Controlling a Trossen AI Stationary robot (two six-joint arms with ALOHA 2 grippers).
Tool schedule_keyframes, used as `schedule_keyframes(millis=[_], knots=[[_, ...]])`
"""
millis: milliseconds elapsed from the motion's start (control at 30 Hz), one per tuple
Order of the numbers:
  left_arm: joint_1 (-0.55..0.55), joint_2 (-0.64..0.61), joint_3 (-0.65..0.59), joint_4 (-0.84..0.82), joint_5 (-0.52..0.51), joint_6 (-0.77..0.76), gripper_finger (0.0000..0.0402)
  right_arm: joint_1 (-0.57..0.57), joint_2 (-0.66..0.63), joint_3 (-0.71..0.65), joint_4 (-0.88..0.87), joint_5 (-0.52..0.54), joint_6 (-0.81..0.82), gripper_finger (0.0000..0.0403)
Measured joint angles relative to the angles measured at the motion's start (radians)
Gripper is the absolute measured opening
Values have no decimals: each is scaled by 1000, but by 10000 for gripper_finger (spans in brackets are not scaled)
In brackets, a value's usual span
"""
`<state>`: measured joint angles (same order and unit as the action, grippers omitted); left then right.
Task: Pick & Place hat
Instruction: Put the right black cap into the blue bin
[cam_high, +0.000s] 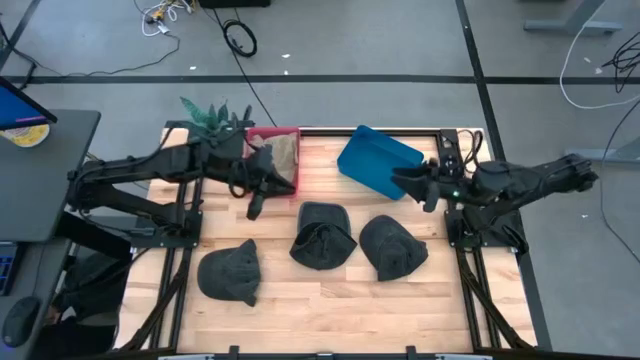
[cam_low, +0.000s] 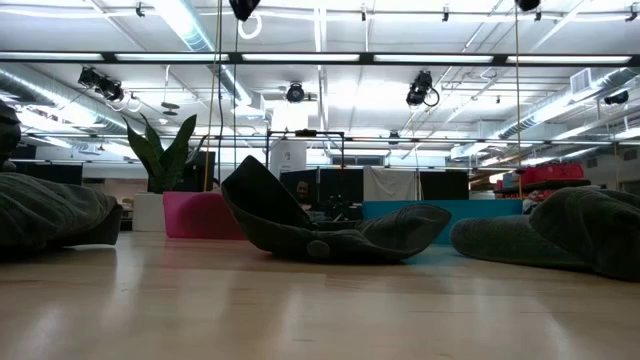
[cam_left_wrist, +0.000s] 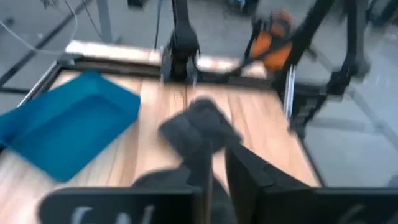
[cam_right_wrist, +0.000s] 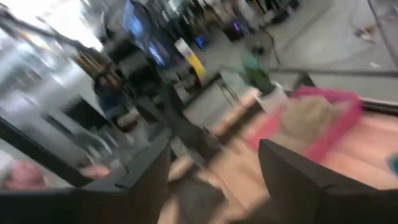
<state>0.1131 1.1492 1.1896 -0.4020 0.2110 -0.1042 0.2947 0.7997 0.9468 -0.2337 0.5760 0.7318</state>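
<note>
Wooden table: 3 dark hats, pink bin, blue tray

Wooden table: three dark hats, pink bin, blue tray.

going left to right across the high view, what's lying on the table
left hat → pink bin → middle hat → blue bin → right hat
</note>
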Motion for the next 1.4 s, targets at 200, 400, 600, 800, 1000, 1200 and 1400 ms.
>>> schedule_keyframes(millis=[200,400,600,800,1000,1200,1400], knots=[[0,-103,-252,333,29,-186,5,0,41,147,-326,-139,81,151],[0,-209,-374,429,20,-334,8,0,56,152,-530,-344,184,14],[0,-242,-379,456,19,-390,5,0,72,150,-726,-445,344,24],[0,-242,-379,458,19,-390,10,0,101,150,-866,-607,499,39],[1,-240,-379,456,19,-380,11,0,162,114,-873,-648,556,120],[1,-240,-379,452,18,-359,11,2,256,10,-824,-667,577,240],[0,-240,-379,450,18,-356,11,41,310,-125,-696,-690,715,286]])
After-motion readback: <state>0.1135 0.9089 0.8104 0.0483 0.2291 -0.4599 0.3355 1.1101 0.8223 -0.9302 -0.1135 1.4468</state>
